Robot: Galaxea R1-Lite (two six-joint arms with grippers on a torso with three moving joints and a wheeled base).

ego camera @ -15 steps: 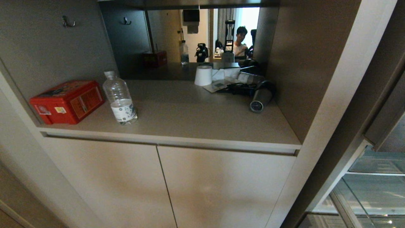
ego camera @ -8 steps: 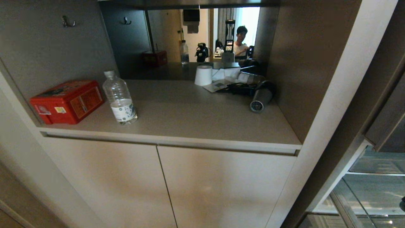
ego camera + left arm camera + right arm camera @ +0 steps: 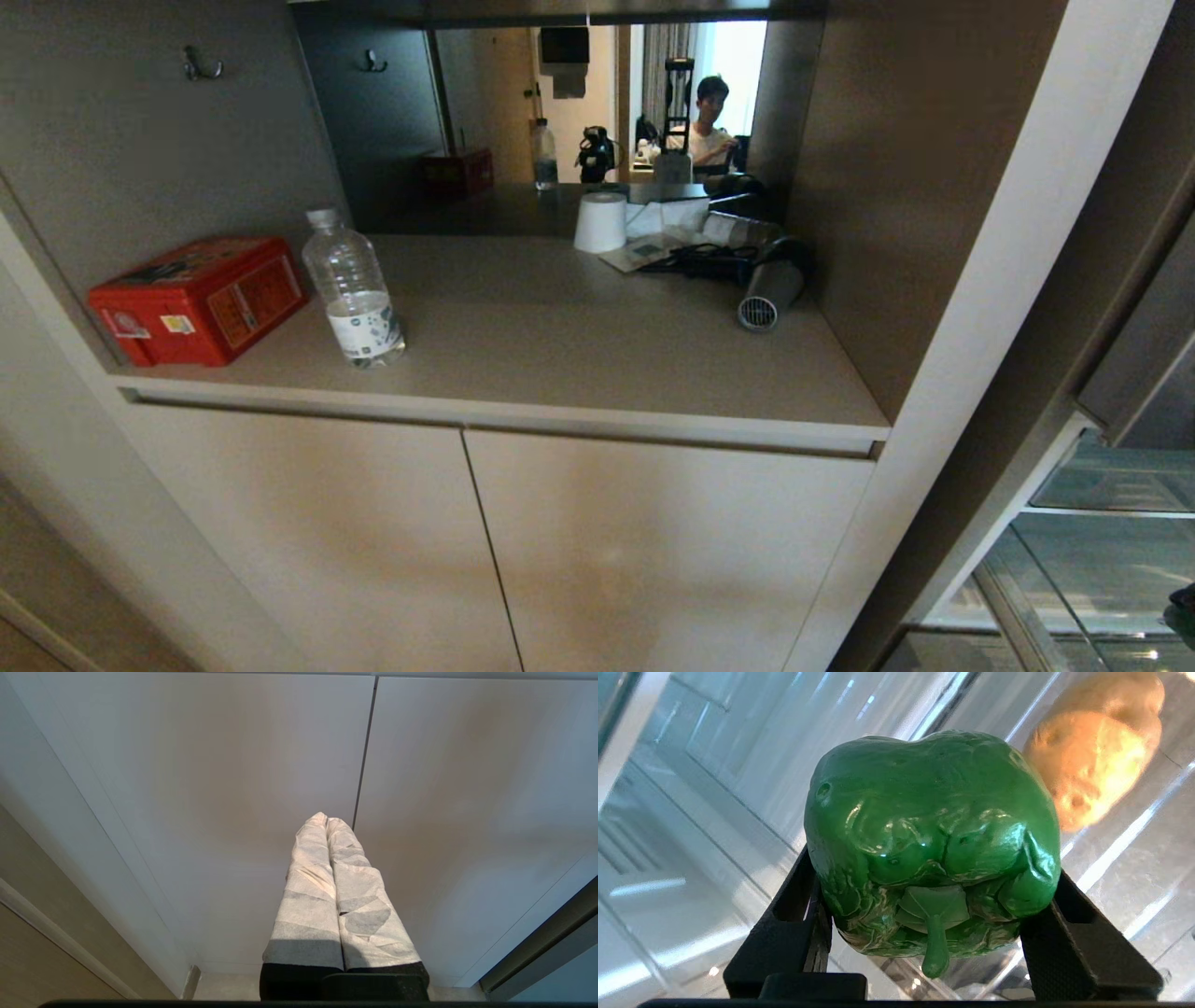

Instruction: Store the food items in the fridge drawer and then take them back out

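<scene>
My right gripper (image 3: 931, 891) is shut on the glossy green bell pepper (image 3: 931, 835), one black finger (image 3: 789, 919) on each side and the stem toward the camera. It hangs over the clear ribbed fridge drawer (image 3: 1125, 868), where the tan potato (image 3: 1092, 760) lies just beyond the pepper. In the head view only a sliver of the pepper (image 3: 1183, 623) shows at the lower right edge, inside the open fridge (image 3: 1102, 560). My left gripper (image 3: 325, 820) is shut and empty, its taped fingers pointing at the white cabinet doors (image 3: 233, 788).
A counter niche (image 3: 579, 345) holds a red box (image 3: 201, 297), a water bottle (image 3: 353, 289), a white paper roll (image 3: 600, 222) and a grey hair dryer (image 3: 770, 291). A mirror behind shows a person (image 3: 709, 121). A tall cabinet side panel (image 3: 980, 327) separates counter and fridge.
The pepper in my right gripper has come further into the head view's lower right edge, where less of it showed a second ago. The counter and the left arm are unchanged.
</scene>
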